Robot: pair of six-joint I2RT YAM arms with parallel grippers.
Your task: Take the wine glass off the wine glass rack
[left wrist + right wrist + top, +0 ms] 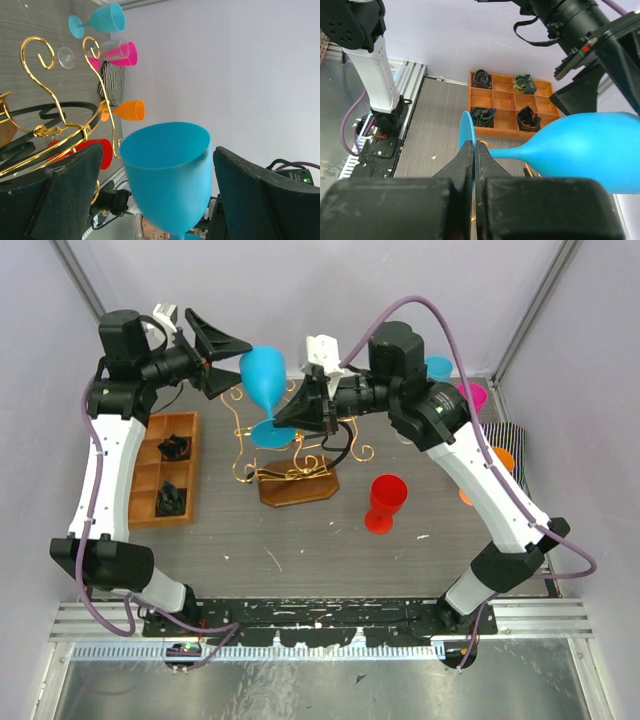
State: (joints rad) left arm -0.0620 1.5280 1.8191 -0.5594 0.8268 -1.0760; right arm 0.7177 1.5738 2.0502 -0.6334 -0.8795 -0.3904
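Note:
The blue wine glass [262, 375] hangs tilted over the wine glass rack [295, 490], a gold wire stand on a brown wooden base. My right gripper [292, 418] is shut on the glass's round foot [465, 131], its jaws [474, 150] pinching the disc's edge. The bowl [580, 145] points away toward the left arm. My left gripper [240, 365] is open, one finger on each side of the bowl [167, 175] with a gap on both sides. The gold scrolls [44, 131] lie just beside the glass; whether the foot touches them I cannot tell.
An orange-brown compartment tray [165, 465] with dark items stands left of the rack. A red glass [385, 502] stands right of it. Pink [473, 395], orange [503, 458] and teal [438, 367] glasses and a striped cloth [512, 436] sit at the back right.

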